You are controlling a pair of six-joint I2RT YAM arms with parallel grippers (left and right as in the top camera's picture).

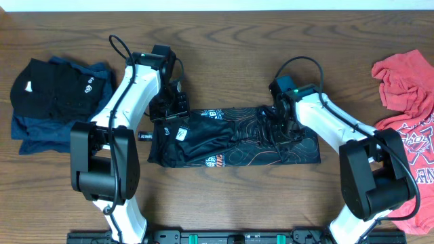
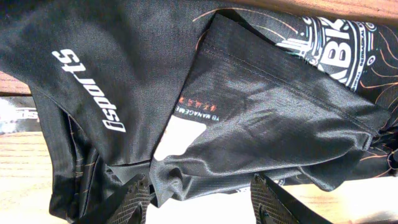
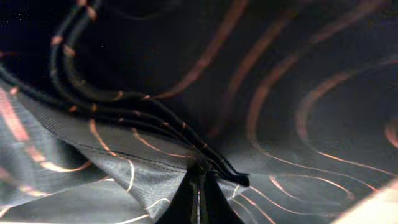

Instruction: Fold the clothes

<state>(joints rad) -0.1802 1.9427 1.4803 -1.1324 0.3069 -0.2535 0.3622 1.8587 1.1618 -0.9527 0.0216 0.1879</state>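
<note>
The black jersey with orange contour lines and white logos lies in a long folded band across the table's middle. My left gripper is at its left end; in the left wrist view its fingers are spread apart with the jersey lying on the table below them. My right gripper is over the jersey's right part; in the right wrist view its fingers are pinched shut on a bunched fold of the jersey. A red T-shirt with white print lies crumpled at the right edge.
A pile of dark folded clothes, black over navy, sits at the left of the wooden table. The arm bases stand at the near edge.
</note>
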